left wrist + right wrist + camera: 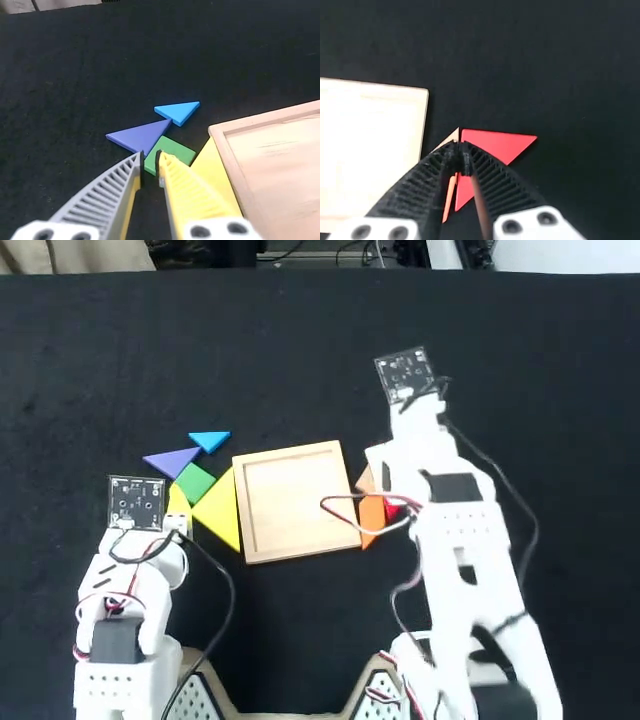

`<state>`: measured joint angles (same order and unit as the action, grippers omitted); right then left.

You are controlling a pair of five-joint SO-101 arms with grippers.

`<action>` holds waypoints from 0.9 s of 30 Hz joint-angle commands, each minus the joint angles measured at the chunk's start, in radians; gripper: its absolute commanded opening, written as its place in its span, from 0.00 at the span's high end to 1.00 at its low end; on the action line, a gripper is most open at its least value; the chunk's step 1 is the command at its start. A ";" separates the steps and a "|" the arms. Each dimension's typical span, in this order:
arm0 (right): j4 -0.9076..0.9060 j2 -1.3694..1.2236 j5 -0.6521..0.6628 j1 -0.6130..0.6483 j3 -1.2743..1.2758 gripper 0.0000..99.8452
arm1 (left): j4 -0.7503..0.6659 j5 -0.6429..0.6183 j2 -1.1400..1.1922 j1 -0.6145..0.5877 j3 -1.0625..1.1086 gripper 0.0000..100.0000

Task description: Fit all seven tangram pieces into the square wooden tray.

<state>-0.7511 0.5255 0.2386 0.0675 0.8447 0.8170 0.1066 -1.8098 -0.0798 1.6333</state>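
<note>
Straight ahead of the narrowly spread, empty left tool (150,160), almost at its tips: green square (169,152). Beside it, yellow triangle (212,167), hard by the tray (295,502). Farther off, purple triangle (140,136), then blue triangle (177,112). Four there, nearer the left tool. At the pressed-together right tool (458,150): red triangle (492,147), orange piece (369,525), pale piece (449,139). Three. One tray between, bare inside.

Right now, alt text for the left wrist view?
The left gripper, narrowly open, points at a green square among a purple triangle, a blue triangle and a yellow triangle. A corner of the wooden tray, bare inside, lies beside them on the black table.
</note>
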 commanded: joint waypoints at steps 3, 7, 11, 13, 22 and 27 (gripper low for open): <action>0.037 -0.087 -0.005 -0.017 -0.065 0.99 | 0.054 -0.003 0.060 0.030 -0.166 0.92; 0.037 -0.097 -0.008 -0.072 -0.059 0.99 | 0.118 -0.002 0.262 0.030 -0.406 0.92; 0.066 -0.091 -0.008 -0.126 -0.027 0.99 | 0.176 0.000 0.589 0.030 -0.723 0.92; 0.097 -0.091 -0.008 -0.126 0.001 0.99 | 0.213 0.000 0.749 0.030 -0.858 0.92; 0.143 -0.094 -0.008 -0.110 0.047 0.99 | 0.256 0.060 1.277 0.067 -1.030 0.92; 0.235 -0.093 -0.002 -0.103 0.102 0.99 | 0.381 0.081 1.430 0.110 -1.041 0.92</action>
<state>-0.5715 0.4258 0.2386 -0.0414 0.9444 1.1086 0.1987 -0.4672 -0.0031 0.6682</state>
